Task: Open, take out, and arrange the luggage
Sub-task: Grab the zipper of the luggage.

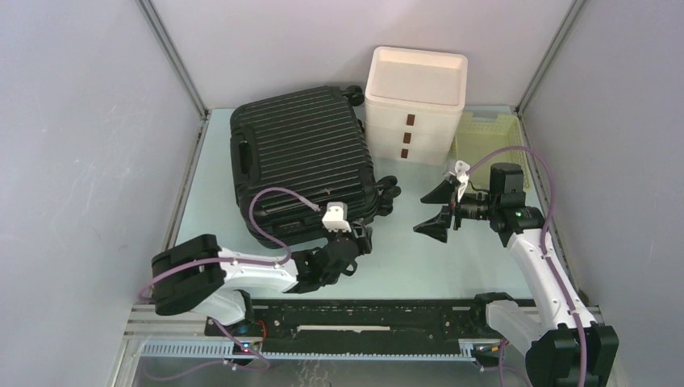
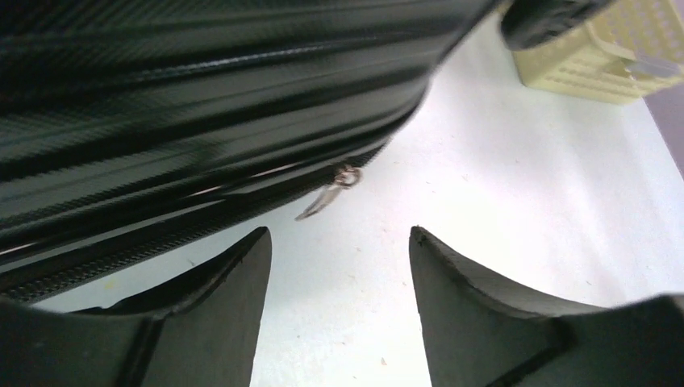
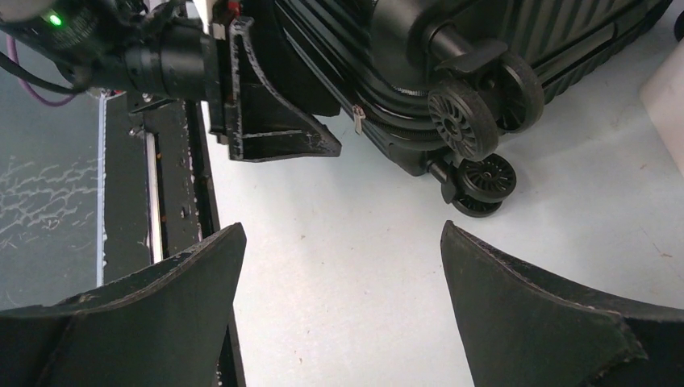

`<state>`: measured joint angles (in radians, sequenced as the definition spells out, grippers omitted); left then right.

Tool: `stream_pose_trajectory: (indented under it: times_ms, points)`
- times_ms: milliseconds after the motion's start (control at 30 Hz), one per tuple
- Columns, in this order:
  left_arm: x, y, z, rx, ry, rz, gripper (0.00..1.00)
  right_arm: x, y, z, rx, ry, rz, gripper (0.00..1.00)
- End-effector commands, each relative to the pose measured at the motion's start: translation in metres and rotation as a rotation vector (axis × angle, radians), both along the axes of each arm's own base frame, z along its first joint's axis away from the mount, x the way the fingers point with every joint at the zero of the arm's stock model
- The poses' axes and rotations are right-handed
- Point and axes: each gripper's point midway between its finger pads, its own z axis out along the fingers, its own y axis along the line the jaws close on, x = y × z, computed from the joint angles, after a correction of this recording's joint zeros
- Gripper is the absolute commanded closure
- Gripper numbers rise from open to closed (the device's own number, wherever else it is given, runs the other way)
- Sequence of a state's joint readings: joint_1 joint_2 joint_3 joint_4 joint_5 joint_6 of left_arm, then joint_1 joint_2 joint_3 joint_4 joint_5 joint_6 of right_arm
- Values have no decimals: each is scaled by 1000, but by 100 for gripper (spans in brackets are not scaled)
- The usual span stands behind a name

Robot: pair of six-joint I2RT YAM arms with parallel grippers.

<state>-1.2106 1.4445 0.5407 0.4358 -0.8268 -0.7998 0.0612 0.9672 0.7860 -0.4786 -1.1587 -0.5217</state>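
The left end effector [image 1: 355, 242] sits low at the near long edge of the luggage [image 1: 302, 157]. Its two dark, wedge-shaped fingers are parted about halfway, with nothing between them but bare surface. The right end effector [image 1: 435, 211] hangs spread to its widest and empty, just off the wheeled end of the case and not touching it.

The luggage lies flat and closed on the pale blue-green surface [image 1: 419, 266], toward the far left. Its long axis runs roughly across the surface, with the wheels [image 1: 387, 193] at the robot's right and a side handle at the left.

In the left wrist view, a small metal zipper pull [image 2: 331, 193] dangles from the seam along the shell's lower edge. It lies just ahead of and above the gap between the left fingers, close but apart. The left arm is plainly the nearer to it, so reaching forward and slightly up looks like the move that opening calls for.

The shell is glossy black hard plastic with raised parallel ribs and rounded corners. The wheels are matte black with spoked hubs.

A white box of three drawers [image 1: 415, 105] stands just beyond the wheeled end. A pale yellow slatted basket [image 1: 492, 133] is beside the box, to its right.
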Motion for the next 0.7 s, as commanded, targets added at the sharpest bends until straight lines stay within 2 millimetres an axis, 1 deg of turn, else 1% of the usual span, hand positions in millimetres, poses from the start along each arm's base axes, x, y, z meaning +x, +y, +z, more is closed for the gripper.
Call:
stream_pose_trajectory:
  times_ms: [0, 67, 100, 233, 333, 467, 533, 600, 667]
  points:
    - [-12, -12, 25, 0, -39, -121, 21, -9, 5, 1, 3, -50, 82, 0]
    - [-16, -2, 22, -7, -12, -112, 3, -15, 7, -2, 16, -68, 119, 0]
    - [-20, 2, 20, -15, -4, -125, 1, -18, 7, -4, 18, -82, 133, 0]
    - [-30, 15, 22, -113, 27, -124, 0, -18, 8, -4, 26, -82, 137, 0]
    - [-32, 19, 25, -156, 59, -112, 1, -16, 7, -4, 23, -68, 121, 0]
    - [-29, 23, 25, -145, 142, -19, 10, -13, 6, -4, 21, -63, 108, 0]
    - [-25, 24, 23, -127, 179, 47, 26, -12, 4, -4, 19, -63, 99, 0]
    - [-21, 27, 17, -78, 203, 109, 34, -11, 3, -5, 17, -62, 91, 0]
    - [-15, 26, 11, -20, 201, 142, 41, -10, 3, -5, 15, -62, 88, 0]
